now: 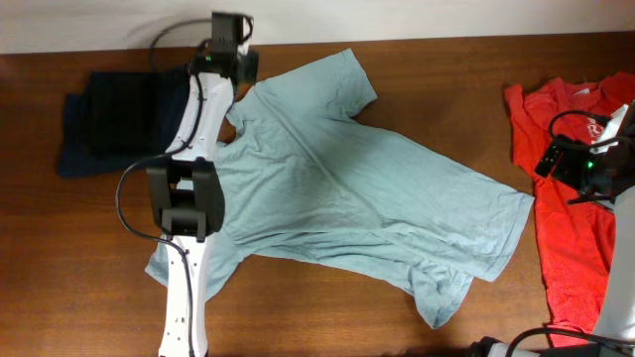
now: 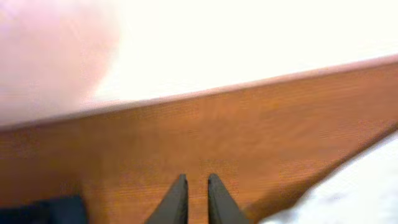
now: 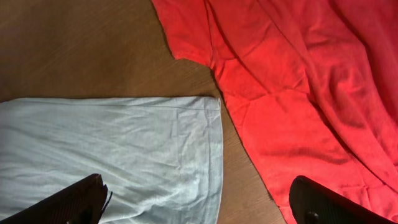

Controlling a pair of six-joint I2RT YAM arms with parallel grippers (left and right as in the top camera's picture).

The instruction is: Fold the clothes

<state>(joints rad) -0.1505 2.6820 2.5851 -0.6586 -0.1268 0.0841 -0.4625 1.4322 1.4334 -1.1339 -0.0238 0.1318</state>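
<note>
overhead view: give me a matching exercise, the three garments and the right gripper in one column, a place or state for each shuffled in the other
Column 1
1. pale grey-blue T-shirt
2. red-orange T-shirt
3. dark navy pieces
4. right gripper

Column 2
A. at the right end of the table
B. jaws wide open, nothing between them
C. at the left end, near the far edge
D. spread out across the middle

Pairs: 1-D, 2-A, 3-C, 4-B
</note>
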